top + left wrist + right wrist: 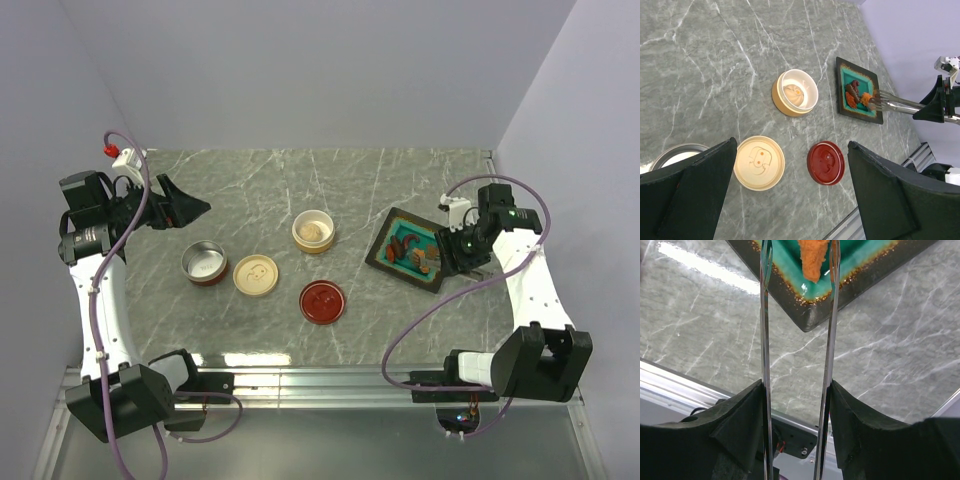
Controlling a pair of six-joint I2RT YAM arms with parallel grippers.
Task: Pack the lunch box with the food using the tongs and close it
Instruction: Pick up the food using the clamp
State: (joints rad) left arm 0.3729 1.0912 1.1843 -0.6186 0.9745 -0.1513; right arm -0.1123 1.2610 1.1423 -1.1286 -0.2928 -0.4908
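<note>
Although the red lid [323, 301] and the cream lid [255, 275] lie loose on the tabletop [250, 180], nearest the arms, nothing is closed yet, and the packing looks to be at an early stage. Just left of the cream lid stands a metal tin [204, 263], and what shows of its inside looks empty.

At about the same depth on the right, the right hand [797, 400] is clamped on the tongs [765, 340], with one slender arm against each finger. The tongs reach over the right side of the plate [807, 315], and their tips stand either side of an orange piece of food [812, 260]. The piece lies close to one tong arm and clear of the other, so it seems straddled rather than pinched. Whether it is touched at all cannot be told. More orange and brown pieces lie on the plate's teal middle.

Farther back, left of the plate, an open bowl [779, 100] holds one tan piece [794, 91], the only food seen packed. Farthest off, at the left, the left hand [792, 150] hangs above the tabletop, fingers spread wide, holding nothing.

What is left is most of the job. The plate's pieces have to go over one by one, and the lids then have to go on.
</note>
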